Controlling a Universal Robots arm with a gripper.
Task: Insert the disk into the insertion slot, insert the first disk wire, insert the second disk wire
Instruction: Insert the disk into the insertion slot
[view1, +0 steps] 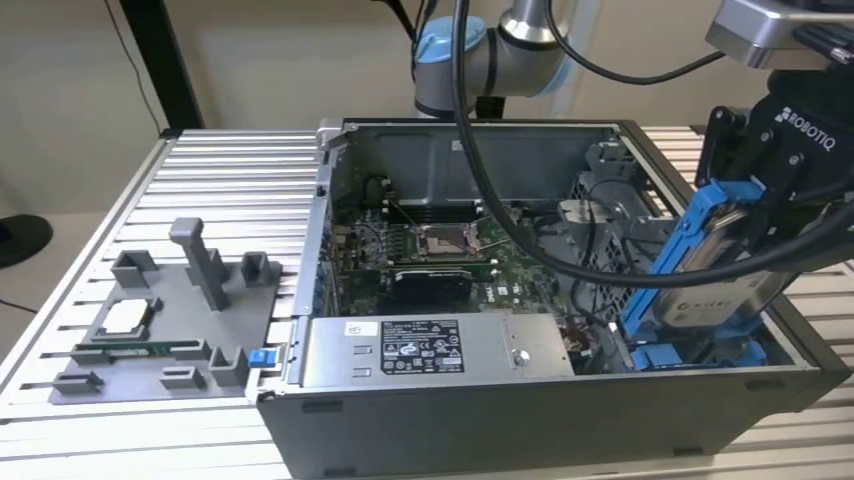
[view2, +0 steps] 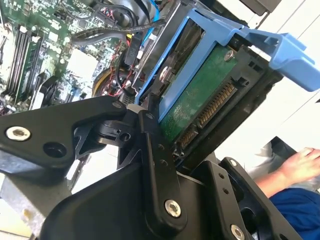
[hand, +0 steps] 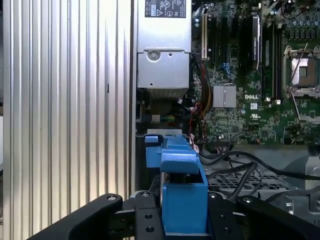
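In the exterior view my gripper (view1: 758, 210) hangs over the front corner of the open computer case, on the exterior view's right. It is shut on the disk (view1: 727, 285), a silver drive in a bright blue carrier, held steeply tilted with its lower end down at the insertion slot (view1: 694, 356), whose blue rails show below it. The second wrist view shows the disk's (view2: 200, 100) green circuit-board side and connector pins, with a black finger (view2: 152, 145) pressed against the carrier's edge. In the first wrist view the blue carrier (hand: 183, 192) sits clamped in my gripper (hand: 184, 222).
A grey power supply box (view1: 427, 350) lies along the case's front, next to the slot. The motherboard (view1: 427, 250) fills the case floor. Black arm cables (view1: 534, 230) drape across the case. A grey parts fixture (view1: 174, 320) stands on the ribbed table. A person's hand (view2: 300, 162) rests nearby.
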